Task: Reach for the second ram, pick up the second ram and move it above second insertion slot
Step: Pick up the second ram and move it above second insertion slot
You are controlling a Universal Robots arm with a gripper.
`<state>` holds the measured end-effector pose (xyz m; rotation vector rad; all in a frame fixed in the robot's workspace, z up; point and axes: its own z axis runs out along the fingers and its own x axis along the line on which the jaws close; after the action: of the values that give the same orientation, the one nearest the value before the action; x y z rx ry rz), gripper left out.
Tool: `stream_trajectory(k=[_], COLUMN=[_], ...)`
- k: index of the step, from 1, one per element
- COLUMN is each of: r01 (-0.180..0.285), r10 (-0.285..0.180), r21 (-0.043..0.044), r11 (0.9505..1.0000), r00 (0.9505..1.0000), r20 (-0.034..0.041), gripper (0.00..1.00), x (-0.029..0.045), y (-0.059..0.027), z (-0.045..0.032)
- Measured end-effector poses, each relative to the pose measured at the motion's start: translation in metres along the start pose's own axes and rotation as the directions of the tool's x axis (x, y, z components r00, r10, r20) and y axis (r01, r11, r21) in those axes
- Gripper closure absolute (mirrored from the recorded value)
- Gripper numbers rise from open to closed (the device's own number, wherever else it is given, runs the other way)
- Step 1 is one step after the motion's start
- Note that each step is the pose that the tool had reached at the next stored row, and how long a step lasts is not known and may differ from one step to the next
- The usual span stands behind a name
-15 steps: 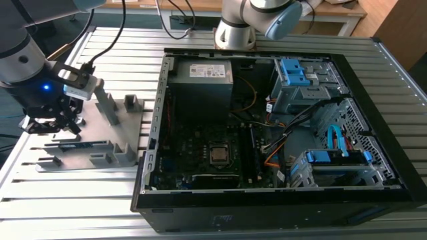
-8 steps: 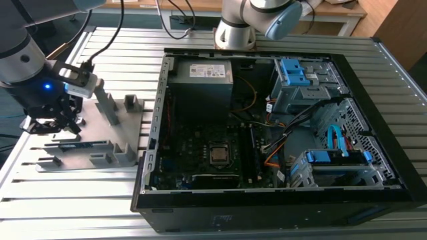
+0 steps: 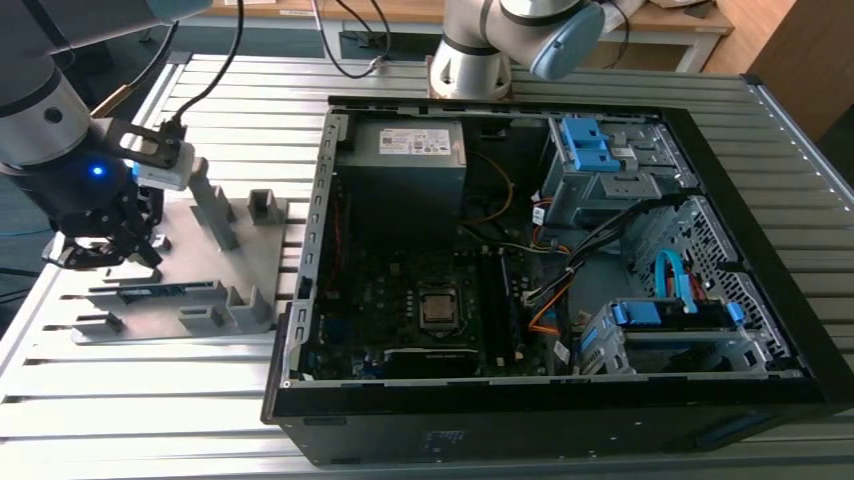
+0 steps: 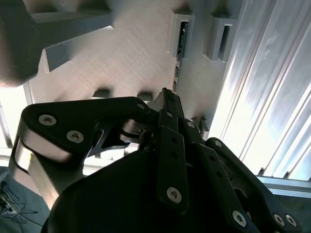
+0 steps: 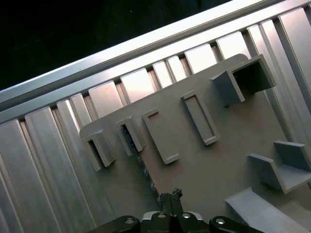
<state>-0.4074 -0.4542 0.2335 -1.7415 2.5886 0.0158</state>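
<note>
My claw [image 5: 170,195] had its fingers drawn together, the tips just over one end of the second ram [image 5: 143,167]; they were not pinching it. The ram lay between posts of the grey holder plate [image 5: 214,165]. The white label [image 3: 420,141] inside the computer case [image 3: 561,415] was too small to read.

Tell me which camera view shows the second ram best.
The first wrist view: the second ram runs edge-on as a dark strip across the grey holder plate toward the gripper. The second wrist view catches a short stretch in its slot; the exterior view shows a small dark sliver on the plate.
</note>
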Motion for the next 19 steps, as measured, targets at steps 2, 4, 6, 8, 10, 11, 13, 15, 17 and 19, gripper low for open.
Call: stream_trajectory(k=[2, 4, 6, 8, 10, 11, 13, 15, 17, 19], r01=[0.017, 0.034, 0.052, 0.070, 0.087, 0.096, 0.112, 0.129, 0.145, 0.161], r10=[-0.017, -0.034, -0.052, -0.070, -0.087, -0.096, -0.112, -0.129, -0.145, -0.161], r21=[-0.0004, -0.0008, -0.0012, -0.0017, -0.0020, -0.0023, -0.0026, -0.0030, -0.0034, -0.0037], r11=[0.9999, 0.9994, 0.9986, 0.9976, 0.9962, 0.9954, 0.9937, 0.9917, 0.9894, 0.9870], r00=[0.9999, 0.9994, 0.9986, 0.9976, 0.9962, 0.9954, 0.9937, 0.9917, 0.9894, 0.9870], r20=[0.0001, 0.0002, 0.0002, 0.0003, 0.0004, 0.0004, 0.0006, 0.0007, 0.0008, 0.0009], gripper=[0.90, 0.90, 0.90, 0.90, 0.90, 0.90, 0.90, 0.90, 0.90, 0.90], x=[0.0000, 0.0000, 0.0000, 0.0000, 0.0000, 0.0000, 0.0000, 0.0000, 0.0000, 0.0000], y=[0.0000, 0.0000, 0.0000, 0.0000, 0.0000, 0.0000, 0.0000, 0.0000, 0.0000, 0.0000], z=[0.0000, 0.0000, 0.0000, 0.0000, 0.0000, 0.0000, 0.0000, 0.0000, 0.0000, 0.0000])
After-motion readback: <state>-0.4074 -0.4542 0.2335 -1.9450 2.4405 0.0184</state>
